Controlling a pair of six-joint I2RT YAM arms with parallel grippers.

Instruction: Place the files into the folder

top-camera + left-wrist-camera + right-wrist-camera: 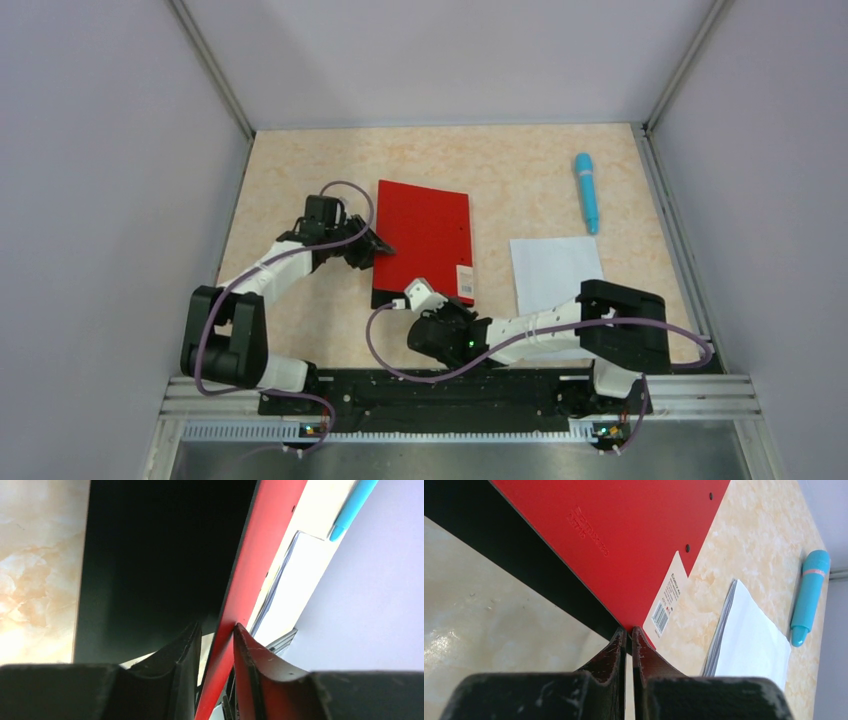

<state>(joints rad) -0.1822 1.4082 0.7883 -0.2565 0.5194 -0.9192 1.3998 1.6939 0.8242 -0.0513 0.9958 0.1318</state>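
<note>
The red folder [425,235] lies mid-table with its white label [465,282] at the near right corner. Its cover is raised, showing the black inside [150,565]. My left gripper [378,245] [215,627] straddles the cover's left edge [255,570]. One finger touches the red face, and a narrow gap remains at the other. My right gripper [412,296] [629,629] is shut on the cover's near corner [624,535]. The files [555,270] [749,625] [305,575], a stack of white sheets, lie flat to the right of the folder.
A blue pen [587,192] [808,595] [352,505] lies beyond the files at the far right. Grey walls enclose the table on three sides. The right arm's links [620,325] cover the near end of the files.
</note>
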